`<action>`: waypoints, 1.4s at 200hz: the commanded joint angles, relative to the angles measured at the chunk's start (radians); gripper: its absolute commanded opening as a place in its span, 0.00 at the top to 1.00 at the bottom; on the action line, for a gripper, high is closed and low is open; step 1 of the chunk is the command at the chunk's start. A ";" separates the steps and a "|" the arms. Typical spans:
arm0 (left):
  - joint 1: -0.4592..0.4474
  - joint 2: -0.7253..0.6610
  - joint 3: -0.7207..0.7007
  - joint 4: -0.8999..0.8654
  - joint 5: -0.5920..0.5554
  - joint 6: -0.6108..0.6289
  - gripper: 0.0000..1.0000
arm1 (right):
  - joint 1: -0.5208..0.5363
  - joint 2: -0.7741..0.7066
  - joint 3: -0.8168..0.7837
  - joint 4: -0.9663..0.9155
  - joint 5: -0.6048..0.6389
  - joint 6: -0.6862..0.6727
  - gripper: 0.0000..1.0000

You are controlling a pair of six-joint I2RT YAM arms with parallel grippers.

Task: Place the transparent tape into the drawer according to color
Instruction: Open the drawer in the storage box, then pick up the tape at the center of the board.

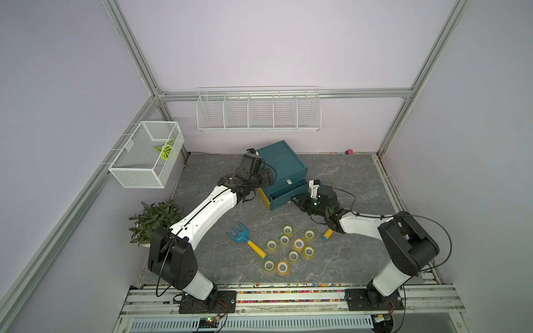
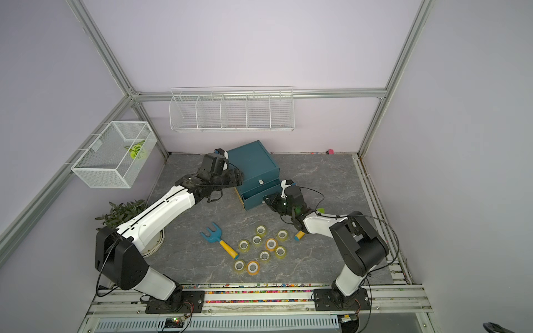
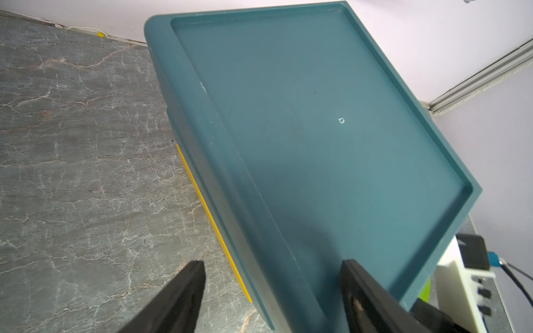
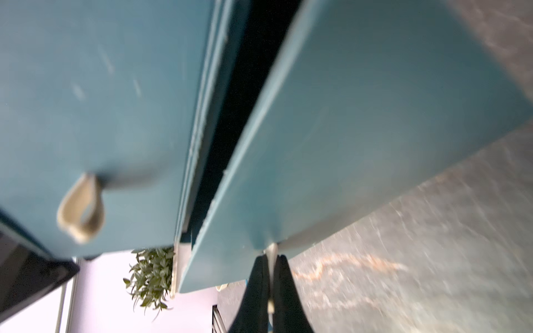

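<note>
I hold my right gripper [image 4: 271,256] pinched on the pull tab [image 4: 271,248] of the lower drawer [image 4: 375,115], which is partly out. My left gripper [image 3: 272,262] is spread astride the cabinet [image 3: 317,129] edge. The tape rolls [image 1: 299,244] lie on the table [image 1: 225,268]. I fear the thin tab slipping, or the cabinet sliding.

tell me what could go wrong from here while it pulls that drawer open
1. The right fingers pinch only the thin tab of the lower drawer, which is barely open. The tab may slip out.
2. The left fingers stand open astride the box rim, not clamped, so the box may slide or twist with the pull.
3. The tape rolls lie in front of the box, so a dragged box could scatter them.
</note>
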State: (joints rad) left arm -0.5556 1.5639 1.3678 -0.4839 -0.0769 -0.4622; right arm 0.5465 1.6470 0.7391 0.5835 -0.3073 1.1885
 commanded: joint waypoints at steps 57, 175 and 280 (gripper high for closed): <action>0.011 0.027 0.001 -0.059 0.004 0.020 0.22 | 0.032 -0.214 -0.190 -0.066 0.053 -0.035 1.00; 0.011 0.020 0.004 -0.071 0.025 0.017 0.17 | 0.042 -0.358 -0.250 -0.218 0.084 -0.084 0.58; 0.004 -0.243 -0.062 -0.085 0.129 -0.012 0.00 | 0.057 -0.639 -0.142 -0.830 0.178 -0.247 0.39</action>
State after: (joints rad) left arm -0.5491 1.4471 1.3582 -0.5655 0.0101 -0.4637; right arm 0.5900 1.0595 0.5579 -0.0063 -0.1726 1.0260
